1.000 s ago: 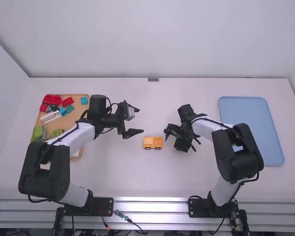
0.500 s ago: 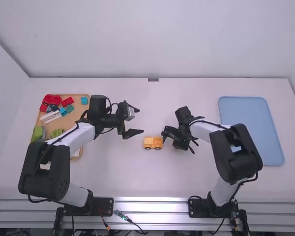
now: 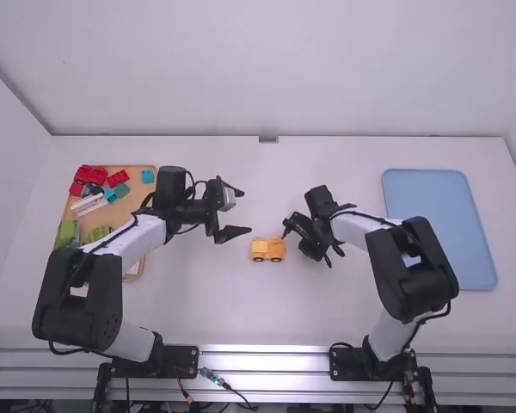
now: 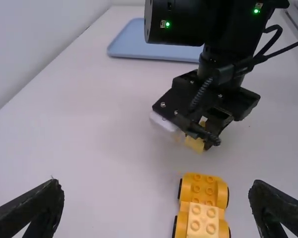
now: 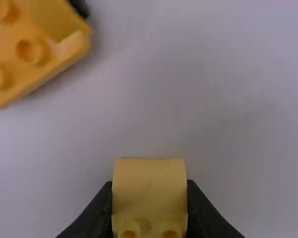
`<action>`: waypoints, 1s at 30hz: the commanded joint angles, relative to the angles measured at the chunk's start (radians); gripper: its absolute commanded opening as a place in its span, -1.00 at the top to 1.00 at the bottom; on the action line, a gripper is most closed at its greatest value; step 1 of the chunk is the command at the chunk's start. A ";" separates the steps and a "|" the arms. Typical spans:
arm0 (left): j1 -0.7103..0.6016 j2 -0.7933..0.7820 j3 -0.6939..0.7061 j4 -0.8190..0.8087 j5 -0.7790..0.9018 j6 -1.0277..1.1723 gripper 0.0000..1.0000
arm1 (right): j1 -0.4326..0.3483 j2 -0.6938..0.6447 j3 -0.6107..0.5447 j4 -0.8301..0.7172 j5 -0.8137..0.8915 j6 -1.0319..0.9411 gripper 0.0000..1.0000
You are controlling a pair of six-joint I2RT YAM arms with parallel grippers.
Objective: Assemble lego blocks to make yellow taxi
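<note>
The yellow taxi (image 3: 267,249) is partly built and stands near the middle of the table (image 3: 241,318), with 2 black wheels (image 3: 258,259) along its side toward the camera in the high view and rows of studs on top. The right gripper (image 3: 310,245) is just beside it, to the right in the high view, tilted down low over the table. It is pinching a yellow block (image 5: 149,196): the right wrist view has the block between the 2 fingers, both against its sides, with round studs at its lower end. Held block and taxi are apart, with a strip of table between them. The left gripper (image 3: 245,211) is just beyond the taxi and a little to its left in the high view, its 2 fingers spread wide with a broad gap between them. At the far left of the table is a tan tray (image 3: 138,185) with red blocks (image 3: 118,178), a white block (image 3: 89,205), a light blue block (image 3: 147,176) and green blocks (image 3: 66,232) on it, the left arm reaching across part of it. A blue tray (image 3: 447,232) lies at the right side, well apart from the taxi.
</note>
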 commanded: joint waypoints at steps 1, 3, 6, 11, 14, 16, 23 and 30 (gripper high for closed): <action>-0.003 -0.025 -0.014 -0.005 0.029 -0.003 -0.98 | 0.016 -0.003 -0.013 0.009 0.032 0.201 0.78; -0.002 -0.025 -0.014 -0.008 0.027 -0.003 -0.98 | 0.030 -0.020 -0.013 0.049 0.085 0.338 1.00; 0.003 -0.025 -0.014 -0.008 0.027 -0.003 -0.98 | 0.043 -0.057 -0.013 0.075 0.110 0.524 1.00; 0.003 -0.025 -0.014 -0.008 0.026 -0.003 -0.98 | 0.042 -0.126 -0.014 0.053 0.100 0.937 1.00; 0.003 -0.025 -0.014 -0.006 0.026 -0.003 -0.98 | 0.031 -0.154 -0.014 0.029 0.103 1.153 1.00; 0.003 -0.025 -0.014 -0.003 0.026 -0.003 -0.97 | 0.015 -0.176 -0.014 -0.004 0.090 1.336 1.00; 0.003 -0.025 -0.014 -0.004 0.027 -0.003 -0.98 | -0.037 -0.210 -0.015 -0.125 0.011 1.828 1.00; 0.003 -0.025 -0.014 -0.004 0.029 -0.003 -0.98 | -0.037 -0.209 -0.025 -0.166 0.055 2.201 1.00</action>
